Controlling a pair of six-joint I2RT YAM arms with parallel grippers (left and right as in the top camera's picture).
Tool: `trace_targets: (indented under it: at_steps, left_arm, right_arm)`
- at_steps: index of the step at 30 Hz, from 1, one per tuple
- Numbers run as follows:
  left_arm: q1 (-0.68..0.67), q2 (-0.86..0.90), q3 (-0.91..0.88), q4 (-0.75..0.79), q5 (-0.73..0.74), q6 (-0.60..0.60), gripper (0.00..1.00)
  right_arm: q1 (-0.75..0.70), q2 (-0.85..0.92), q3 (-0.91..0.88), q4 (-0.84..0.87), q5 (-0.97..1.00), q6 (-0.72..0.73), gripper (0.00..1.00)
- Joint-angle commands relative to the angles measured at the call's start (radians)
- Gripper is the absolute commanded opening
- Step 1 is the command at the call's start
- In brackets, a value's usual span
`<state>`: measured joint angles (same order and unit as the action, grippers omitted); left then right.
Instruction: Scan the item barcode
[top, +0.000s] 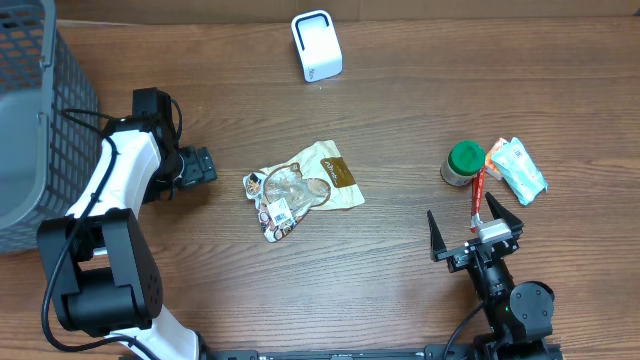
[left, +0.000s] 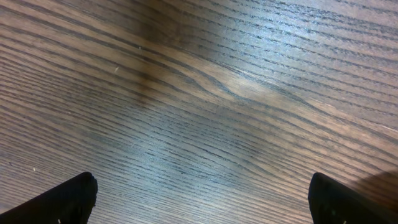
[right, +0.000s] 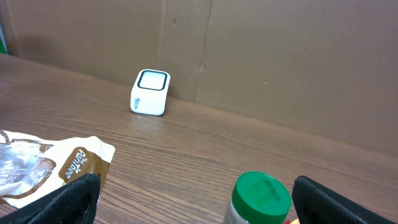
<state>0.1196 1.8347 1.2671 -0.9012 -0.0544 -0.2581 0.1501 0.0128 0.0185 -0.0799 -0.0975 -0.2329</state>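
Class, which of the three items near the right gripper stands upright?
The green-lidded jar; the red stick sachet and the teal packet beside it lie flat.

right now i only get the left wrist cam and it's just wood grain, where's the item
Observer: The snack pouch lies flat in the middle, off to the right of the left gripper and not touching it.
Operator: and the scanner
Observer: The white scanner stands at the far side, beyond the pouch.
Operator: right arm holding anything
Observer: No, the right gripper is open with nothing clamped, just short of a green-lidded jar.
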Motion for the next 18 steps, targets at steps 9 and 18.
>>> trace_targets:
  at_steps: [9, 18]
  left_arm:
    - [-0.002, 0.002, 0.015, 0.001, -0.005, 0.011, 1.00]
    - [-0.005, -0.014, 0.015, 0.001, -0.005, 0.011, 1.00]
  right_arm:
    - [-0.008, -0.010, -0.011, 0.005, -0.001, -0.004, 1.00]
    - [-0.008, -0.010, -0.011, 0.005, -0.001, -0.004, 1.00]
